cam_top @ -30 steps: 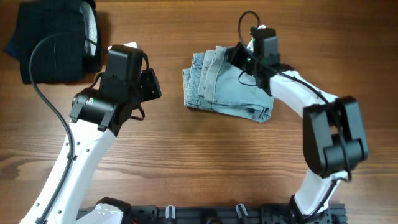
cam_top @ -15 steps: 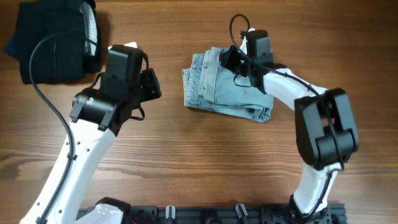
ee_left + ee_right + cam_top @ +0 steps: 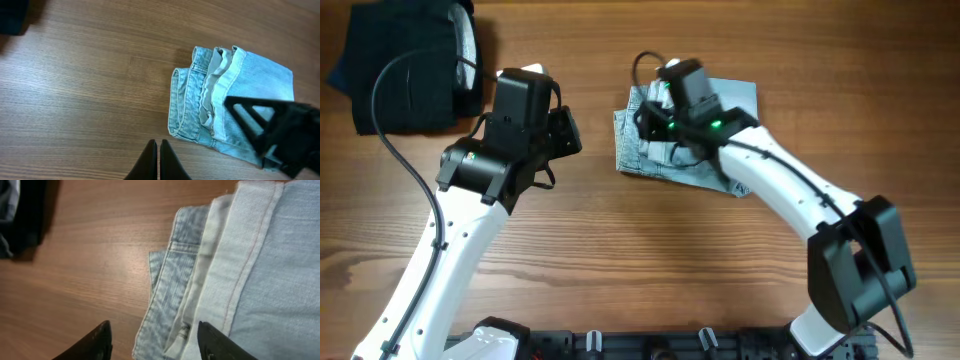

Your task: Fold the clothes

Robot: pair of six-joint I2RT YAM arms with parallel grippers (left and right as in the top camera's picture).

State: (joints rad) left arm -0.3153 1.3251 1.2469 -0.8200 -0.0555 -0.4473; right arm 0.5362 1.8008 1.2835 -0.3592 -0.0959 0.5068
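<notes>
Folded light blue denim shorts (image 3: 642, 147), flat on table

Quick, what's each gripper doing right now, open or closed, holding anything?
Left gripper: closed, holding nothing.
Right gripper: open, empty, hovering over the folded light blue denim shorts.

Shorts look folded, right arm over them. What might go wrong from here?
1. The right claw is open over the stacked edges of the denim shorts; closing there may catch only some layers and pull the fold apart.
2. The left claw is shut and off the cloth, so nothing pins the stack; a tug might slide it.
</notes>
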